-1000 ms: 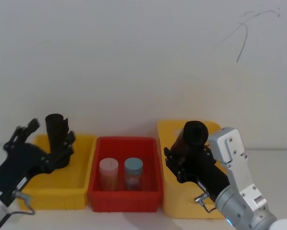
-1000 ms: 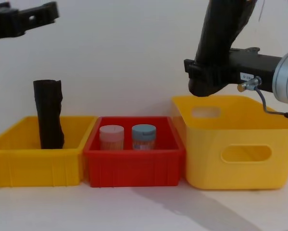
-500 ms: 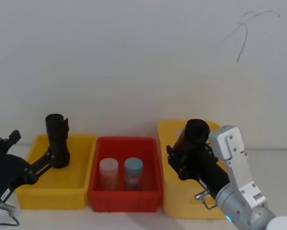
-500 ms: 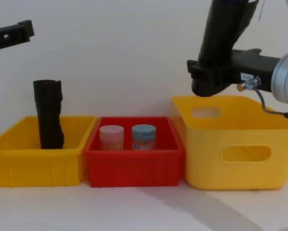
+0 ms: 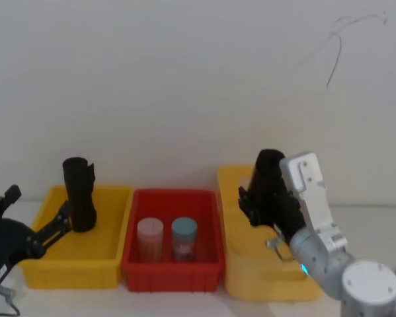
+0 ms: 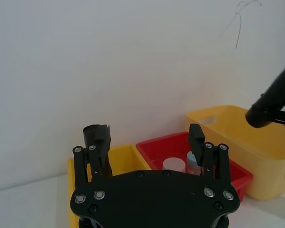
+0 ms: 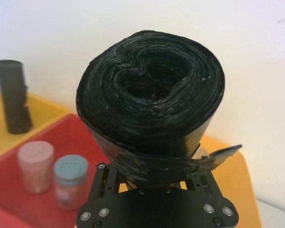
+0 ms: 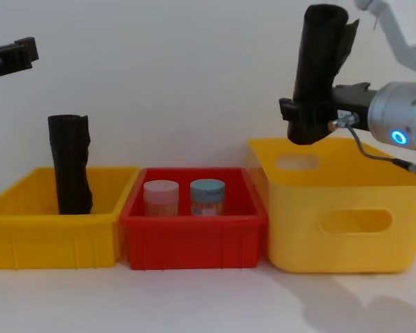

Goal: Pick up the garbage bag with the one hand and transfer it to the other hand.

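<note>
Over the yellow basket (image 8: 333, 187), right side: right hand (image 8: 306, 126) clamped on the lower part of the garbage bag (image 8: 320, 62). Chest view has the roll upright, its bottom at about rim height. Right wrist view gives the coiled end and a loose flap. Left hand (image 6: 147, 142) at far left, fingers spread, nothing between. Second black roll (image 8: 70, 166) stands in the yellow tray (image 8: 48, 239).
</note>
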Robot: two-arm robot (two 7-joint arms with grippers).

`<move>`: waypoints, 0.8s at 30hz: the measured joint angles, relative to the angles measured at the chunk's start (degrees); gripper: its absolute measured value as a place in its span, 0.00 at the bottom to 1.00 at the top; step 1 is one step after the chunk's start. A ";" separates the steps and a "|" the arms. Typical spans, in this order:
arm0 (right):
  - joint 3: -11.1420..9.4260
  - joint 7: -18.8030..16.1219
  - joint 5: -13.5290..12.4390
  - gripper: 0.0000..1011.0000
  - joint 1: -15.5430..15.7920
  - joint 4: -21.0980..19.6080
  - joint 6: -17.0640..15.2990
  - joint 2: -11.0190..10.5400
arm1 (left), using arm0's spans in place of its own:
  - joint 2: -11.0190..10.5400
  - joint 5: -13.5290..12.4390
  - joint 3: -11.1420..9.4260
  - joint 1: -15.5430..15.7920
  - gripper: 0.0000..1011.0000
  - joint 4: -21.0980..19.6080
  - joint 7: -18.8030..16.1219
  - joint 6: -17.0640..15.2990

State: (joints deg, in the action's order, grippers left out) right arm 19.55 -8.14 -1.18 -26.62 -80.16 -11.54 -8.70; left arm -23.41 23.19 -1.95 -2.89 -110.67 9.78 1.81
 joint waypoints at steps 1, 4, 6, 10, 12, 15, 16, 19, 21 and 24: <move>-0.03 0.15 0.11 0.57 -0.67 1.31 -0.06 0.29 | -0.01 -0.01 0.04 -0.07 0.99 -0.01 -0.03 0.00; -0.12 0.89 0.73 0.57 -4.22 6.77 -0.33 1.77 | -0.02 -0.03 0.12 -0.20 0.99 -0.03 -0.09 0.00; -0.14 1.23 1.00 0.57 -5.52 8.82 -0.44 2.31 | -0.03 -0.04 0.13 -0.22 0.99 -0.03 -0.09 0.00; -0.34 2.21 1.71 0.57 -9.41 15.00 -0.87 3.87 | -0.05 -0.06 0.20 -0.32 0.99 -0.05 -0.13 0.00; -0.41 2.53 1.88 0.57 -10.53 16.78 -0.96 4.32 | -0.06 -0.07 0.23 -0.36 0.99 -0.06 -0.14 0.00; -0.61 3.14 2.27 0.67 -12.74 20.37 -1.16 5.14 | -0.06 -0.09 0.24 -0.39 0.99 -0.07 -0.16 0.00; -0.66 3.27 2.35 0.68 -13.20 21.12 -1.18 5.30 | -0.07 -0.09 0.26 -0.41 0.99 -0.08 -0.17 -0.01; -0.88 3.75 2.65 0.77 -14.87 23.93 -1.23 5.87 | -0.09 -0.11 0.27 -0.44 0.99 -0.10 -0.19 -0.01; -1.04 4.03 2.86 0.84 -15.83 25.56 -1.23 6.20 | -0.09 -0.12 0.27 -0.44 0.99 -0.10 -0.20 -0.01; -1.19 4.25 3.04 0.91 -16.69 26.97 -1.20 6.46 | -0.11 -0.12 0.29 -0.46 0.99 -0.11 -0.22 -0.01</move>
State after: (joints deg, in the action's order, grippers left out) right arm 18.36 -3.88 1.85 -43.31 -53.19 -12.73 -2.24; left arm -23.52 23.07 -1.66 -3.35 -110.78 9.56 1.80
